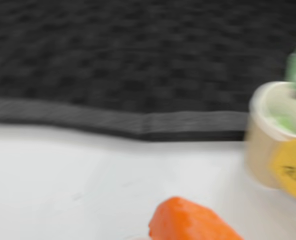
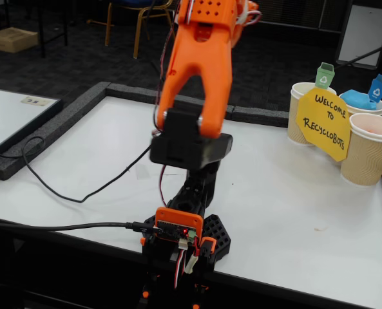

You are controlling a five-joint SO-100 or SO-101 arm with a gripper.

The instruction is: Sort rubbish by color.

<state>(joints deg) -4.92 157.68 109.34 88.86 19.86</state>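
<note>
The wrist view is blurred by motion. A smooth orange shape point(image 1: 190, 222) pokes up from its lower edge; I cannot tell whether it is a gripper finger or rubbish. At the right stands the cup with the green flag point(image 1: 267, 145), with a pale green patch point(image 1: 286, 122) inside it. In the fixed view the orange arm point(image 2: 197, 71) is raised high over the table, and its highest part is cut off by the top edge. A blue lump point(image 2: 357, 100) lies in the middle cup. The right cup point(image 2: 368, 151) shows an orange tint inside its rim.
The yellow welcome sign point(image 2: 324, 123) leans against the cups at the far right. A black foam border point(image 2: 91, 96) runs along the white table's back and left. Cables point(image 2: 62, 187) trail from the arm's base point(image 2: 184, 238) at the front edge.
</note>
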